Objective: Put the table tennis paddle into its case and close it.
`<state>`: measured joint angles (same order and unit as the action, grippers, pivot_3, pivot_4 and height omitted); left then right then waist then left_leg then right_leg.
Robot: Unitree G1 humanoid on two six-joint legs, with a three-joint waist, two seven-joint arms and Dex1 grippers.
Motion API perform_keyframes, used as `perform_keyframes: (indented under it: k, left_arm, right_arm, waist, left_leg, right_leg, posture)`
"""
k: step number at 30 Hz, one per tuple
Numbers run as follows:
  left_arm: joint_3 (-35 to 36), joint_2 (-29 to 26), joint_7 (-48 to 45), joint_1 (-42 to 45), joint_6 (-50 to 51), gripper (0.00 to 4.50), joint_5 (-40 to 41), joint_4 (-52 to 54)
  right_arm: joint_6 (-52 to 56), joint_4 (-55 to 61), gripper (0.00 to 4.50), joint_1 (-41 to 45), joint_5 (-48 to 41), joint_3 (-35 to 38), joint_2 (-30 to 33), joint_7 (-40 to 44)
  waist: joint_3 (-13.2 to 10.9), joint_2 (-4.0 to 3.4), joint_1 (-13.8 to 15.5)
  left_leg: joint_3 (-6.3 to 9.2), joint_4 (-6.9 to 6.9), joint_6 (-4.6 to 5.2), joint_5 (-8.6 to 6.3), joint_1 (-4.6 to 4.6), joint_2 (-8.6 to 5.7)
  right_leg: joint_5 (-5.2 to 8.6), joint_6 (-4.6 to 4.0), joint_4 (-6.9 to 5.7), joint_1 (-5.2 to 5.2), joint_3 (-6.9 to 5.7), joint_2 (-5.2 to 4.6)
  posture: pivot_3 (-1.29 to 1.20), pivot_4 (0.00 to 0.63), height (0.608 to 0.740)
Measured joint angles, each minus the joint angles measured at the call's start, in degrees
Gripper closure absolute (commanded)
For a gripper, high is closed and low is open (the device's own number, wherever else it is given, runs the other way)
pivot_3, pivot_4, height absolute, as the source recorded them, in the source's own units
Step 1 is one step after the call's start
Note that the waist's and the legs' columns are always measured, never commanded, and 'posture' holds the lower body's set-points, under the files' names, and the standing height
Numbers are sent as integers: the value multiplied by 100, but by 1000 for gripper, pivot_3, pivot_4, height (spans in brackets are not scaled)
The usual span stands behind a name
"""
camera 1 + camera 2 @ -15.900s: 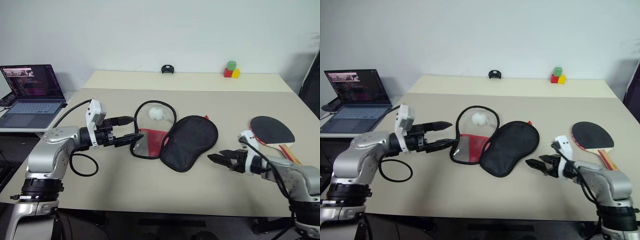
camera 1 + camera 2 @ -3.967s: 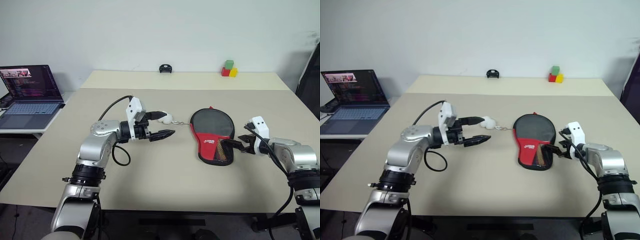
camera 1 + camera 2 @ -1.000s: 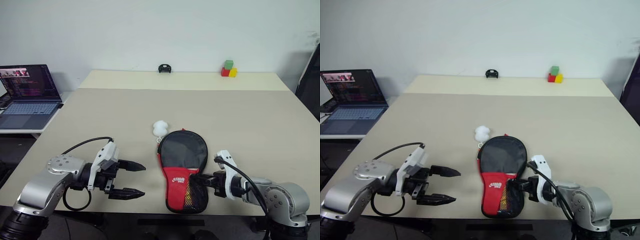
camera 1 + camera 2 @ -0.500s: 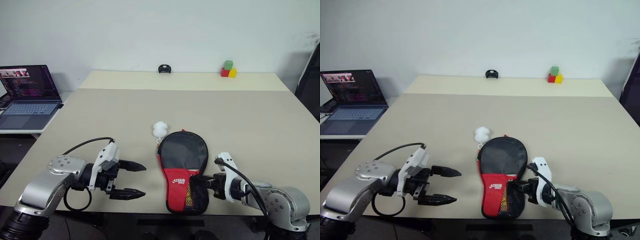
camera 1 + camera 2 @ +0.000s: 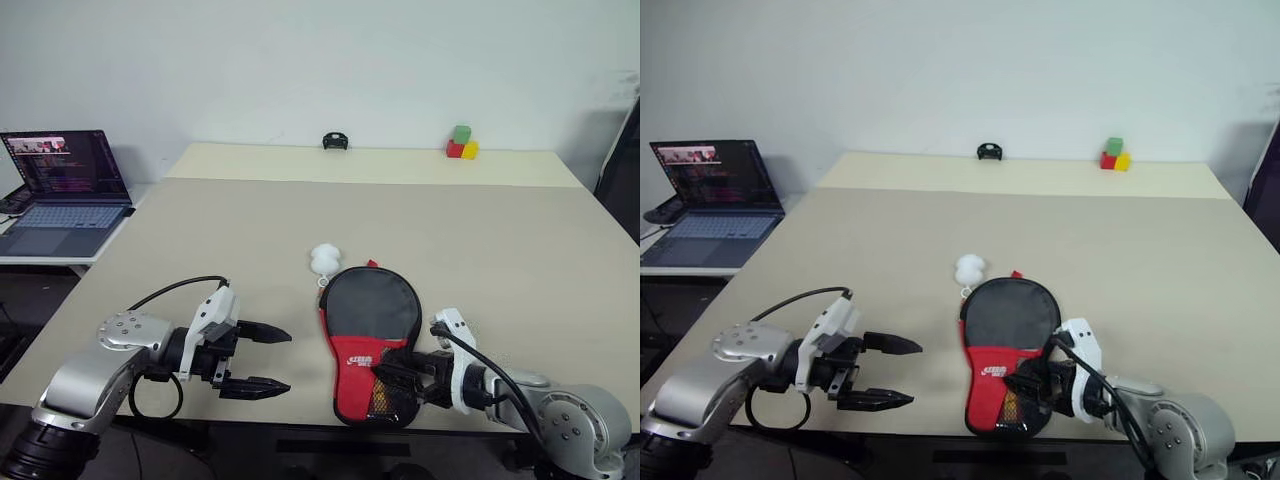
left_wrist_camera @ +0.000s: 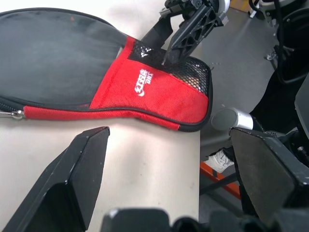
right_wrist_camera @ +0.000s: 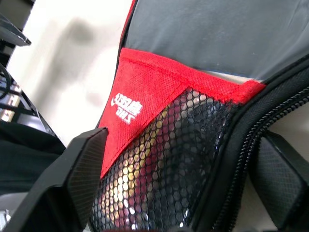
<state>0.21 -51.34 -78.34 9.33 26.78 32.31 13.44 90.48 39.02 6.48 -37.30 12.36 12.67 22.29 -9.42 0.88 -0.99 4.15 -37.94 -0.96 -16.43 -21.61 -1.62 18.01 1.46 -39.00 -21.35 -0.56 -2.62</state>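
The case lies flat near the table's front edge, black round part away from me, red part with the black mesh pocket toward me. Its white pom-pom rests just beyond it. The table tennis paddle is hidden inside; only yellowish and red tints show through the mesh. My right gripper is open, its fingers spread either side of the mesh end. The zip runs past one finger. My left gripper stands open to the left of the case, apart from it.
An open laptop sits on a side desk at the left. At the table's far edge stand coloured blocks and a small black object. The case's narrow end reaches the front edge.
My right gripper, shut on the case's mesh end a second ago, has opened and let it go. The left gripper and the case have stayed put.
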Motion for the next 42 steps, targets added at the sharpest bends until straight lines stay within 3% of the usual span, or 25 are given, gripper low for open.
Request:
perform_keyframes:
  k: [9,17,20,25,30,42]
  left_arm:
    - [-3,16,-2,-23,-102,167,-73,-59]
    - [1,38,18,-77,-112,167,-77,-62]
    - [17,122,117,-68,-109,167,-75,-71]
    - [93,359,444,127,-70,167,-64,-190]
    - [377,788,1227,640,37,167,-79,-547]
    - [627,910,2288,717,37,167,-342,-938]
  right_arm:
    - [-94,171,35,-307,-239,242,545,247]
    - [-770,306,35,-790,-474,283,1882,920]
    - [-1306,196,35,-735,-480,441,2299,1221]
    - [-2088,-59,35,-68,-667,652,2284,1460]
    - [-3193,-471,35,952,-150,-338,1956,1363]
    - [-4631,-2439,35,2152,1260,-2576,1558,1808]
  waist:
    - [1,1,94]
    - [-3,-3,86]
    - [-7,-5,81]
    - [-9,-7,52]
    - [-9,-3,47]
    - [-11,-3,-23]
  left_leg:
    - [2,3,1,-1,-5,-1]
    - [4,3,3,-2,-14,-1]
    - [3,3,3,-2,-13,1]
    - [2,3,2,-1,-12,6]
    - [5,1,1,-1,-16,8]
    - [0,0,-3,0,-33,8]
  right_leg:
    - [0,0,5,-1,-2,0]
    - [1,0,9,-5,-5,-1]
    - [1,0,7,-5,-6,2]
    - [1,0,4,-6,-5,7]
    - [1,0,4,-10,-8,11]
    - [1,-3,1,-33,-2,8]
  posture:
    - [0,150,740]
    - [0,150,740]
    - [0,150,740]
    - [0,150,740]
    - [0,150,740]
    - [0,150,740]
